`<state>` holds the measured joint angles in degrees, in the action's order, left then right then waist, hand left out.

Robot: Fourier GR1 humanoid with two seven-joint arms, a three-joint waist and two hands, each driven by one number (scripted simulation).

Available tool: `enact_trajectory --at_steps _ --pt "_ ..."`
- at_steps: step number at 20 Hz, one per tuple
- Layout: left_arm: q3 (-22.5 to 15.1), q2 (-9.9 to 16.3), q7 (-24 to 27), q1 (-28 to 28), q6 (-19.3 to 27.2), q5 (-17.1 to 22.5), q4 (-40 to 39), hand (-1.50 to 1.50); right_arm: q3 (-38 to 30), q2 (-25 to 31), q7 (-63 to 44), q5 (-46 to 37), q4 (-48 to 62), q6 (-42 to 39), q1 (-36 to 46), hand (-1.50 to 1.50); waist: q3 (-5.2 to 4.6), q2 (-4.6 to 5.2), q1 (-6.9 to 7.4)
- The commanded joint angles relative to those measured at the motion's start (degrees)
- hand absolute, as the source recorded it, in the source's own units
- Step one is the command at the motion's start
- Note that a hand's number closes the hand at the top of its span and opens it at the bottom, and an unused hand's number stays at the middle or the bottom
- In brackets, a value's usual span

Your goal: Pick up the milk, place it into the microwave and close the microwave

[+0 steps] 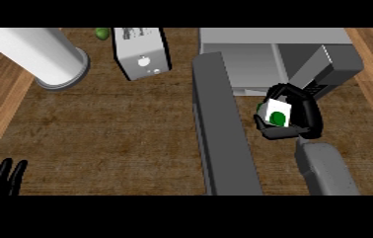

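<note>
One step looks done: the right hand (304, 114) has its fingers curled round the milk (278, 112), just before the open microwave (251, 59). Placing and closing the door (222, 128) remain; the left hand (12, 175) rests open at the table's (109, 133) left edge.

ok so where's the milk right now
In the head view the milk is at the right, held in the right robot hand just in front of the open microwave, to the right of its swung-out door.

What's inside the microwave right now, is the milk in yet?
The microwave cavity shows only bare grey floor and walls. Its door stands open. The milk is outside at the opening, held in the right hand. The cavity's front right corner is hidden behind the hand.
</note>
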<state>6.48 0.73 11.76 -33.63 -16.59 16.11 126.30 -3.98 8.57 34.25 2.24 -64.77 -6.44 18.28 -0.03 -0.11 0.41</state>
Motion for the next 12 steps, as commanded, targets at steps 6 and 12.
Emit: enact_trajectory --at_steps 6,12 --pt "4.19 1.3 -0.24 1.56 -2.91 2.49 -2.3 -1.5 -3.09 0.7 0.94 -3.34 20.12 3.28 16.98 1.5 0.06 0.32 0.79" --pt "4.45 0.85 -0.92 3.32 -2.65 1.34 -2.7 -1.5 -4.34 -0.68 3.78 -5.64 34.42 6.47 28.43 1.5 0.08 0.59 1.48"
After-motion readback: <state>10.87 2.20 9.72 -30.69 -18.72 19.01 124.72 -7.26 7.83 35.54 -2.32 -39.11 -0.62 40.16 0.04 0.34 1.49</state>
